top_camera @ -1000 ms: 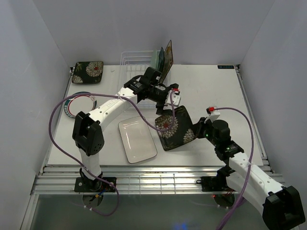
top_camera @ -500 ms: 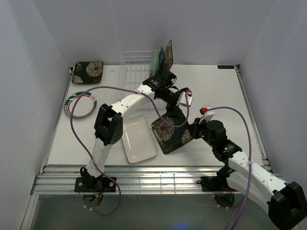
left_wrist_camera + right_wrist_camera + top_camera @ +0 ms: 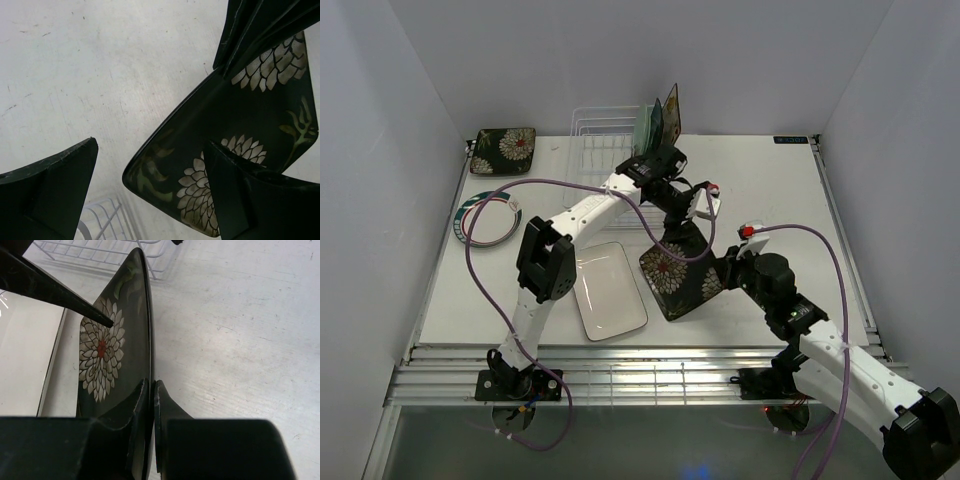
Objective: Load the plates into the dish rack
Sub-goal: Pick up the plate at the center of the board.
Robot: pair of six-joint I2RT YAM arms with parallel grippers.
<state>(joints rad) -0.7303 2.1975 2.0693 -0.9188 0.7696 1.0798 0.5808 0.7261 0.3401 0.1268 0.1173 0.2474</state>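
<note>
Right pincer [image 3: 151, 385] first – its two fingers squeeze tight on the rim of the dark plate [image 3: 107, 350]. That plate is tipped up on its edge near the middle of the table [image 3: 770, 190], with its flower side facing left. I cannot tell if its low edge touches the table.

Left pincer [image 3: 150, 145] hangs just over the far end of the same plate. Its fingers are spread wide and hold nothing. One finger tip is in front of the flower side – I cannot tell if it touches.

Just left of the dark plate, a white plate [image 3: 608, 290] lies flat. Farther left is a round plate [image 3: 485, 220] with a green rim. A second dark plate [image 3: 504, 150] lies in the far left corner.

At the back of the table is the rack [image 3: 595, 140]. A teal plate [image 3: 650, 125] stands at its right end, with another plate [image 3: 672, 108] standing just beside it.
</note>
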